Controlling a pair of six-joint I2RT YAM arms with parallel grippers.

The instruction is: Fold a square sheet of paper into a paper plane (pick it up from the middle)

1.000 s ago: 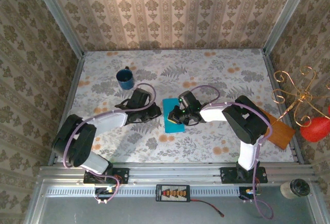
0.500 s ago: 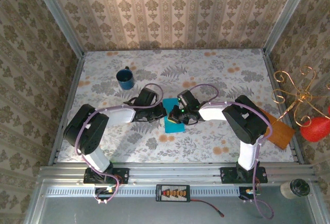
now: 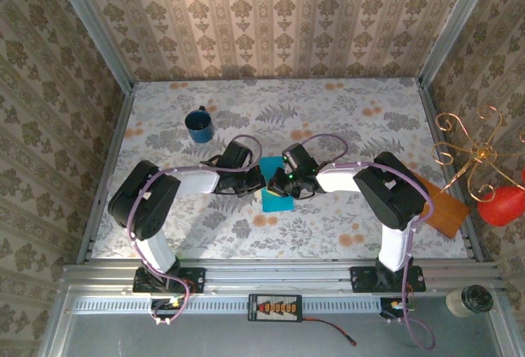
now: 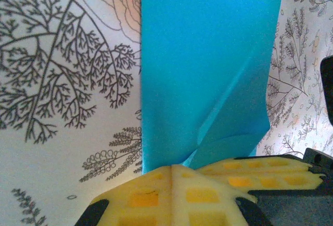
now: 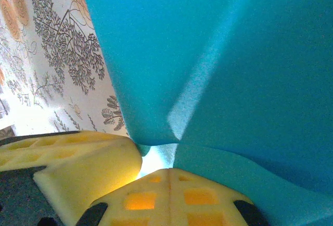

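As both arms stretch inward, left end effector (image 4: pixel 171 170) and right end effector (image 5: pixel 169 174) pinch the square sheet of paper (image 4: pixel 208 54).

The left arm (image 3: pixel 193 183) and right arm (image 3: pixel 338 179) have smooth white shells between bulky black joint housings, and each stands on a black base (image 3: pixel 164 279). A thin lilac cable (image 3: pixel 239 138) loops loosely along each arm. A small green light (image 3: pixel 289 178) glows on the right wrist. The left gripper (image 3: pixel 257 183) and right gripper (image 3: pixel 273 185) are black, with soft yellow pads (image 4: pixel 151 197) moulded in a grid of square dimples
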